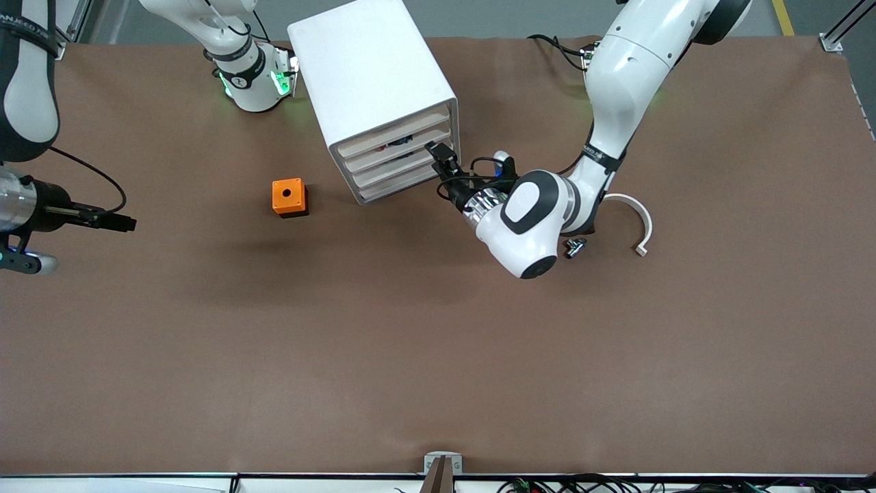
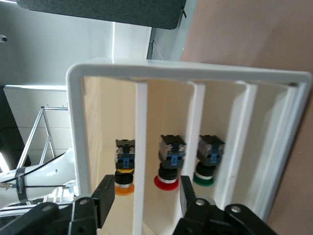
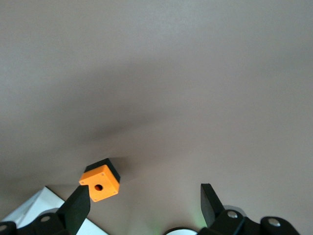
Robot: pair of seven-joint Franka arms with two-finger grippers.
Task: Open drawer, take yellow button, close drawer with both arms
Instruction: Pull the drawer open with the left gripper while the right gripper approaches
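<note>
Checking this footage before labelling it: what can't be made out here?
- Front view: orange button, lost in shadow inside the cabinet, where the left gripper sits at the drawer fronts.
- Left wrist view: lowest drawer, its inside hidden by its own wall.
- Front view: small metal piece beside the left arm, too small to identify.
- Front view: the waiting right gripper is over the table; its arm is cut off by the edge.

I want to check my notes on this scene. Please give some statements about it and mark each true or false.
1. The left gripper is at the front of the cabinet. True.
2. The cube lies in a drawer. False: it stands on the table, beside the cabinet, toward the right arm's end.
3. The right gripper holds the cube. False: it hangs open over bare table and holds nothing.
4. Inside the cabinet are three buttons: orange, red and green. True.
</note>
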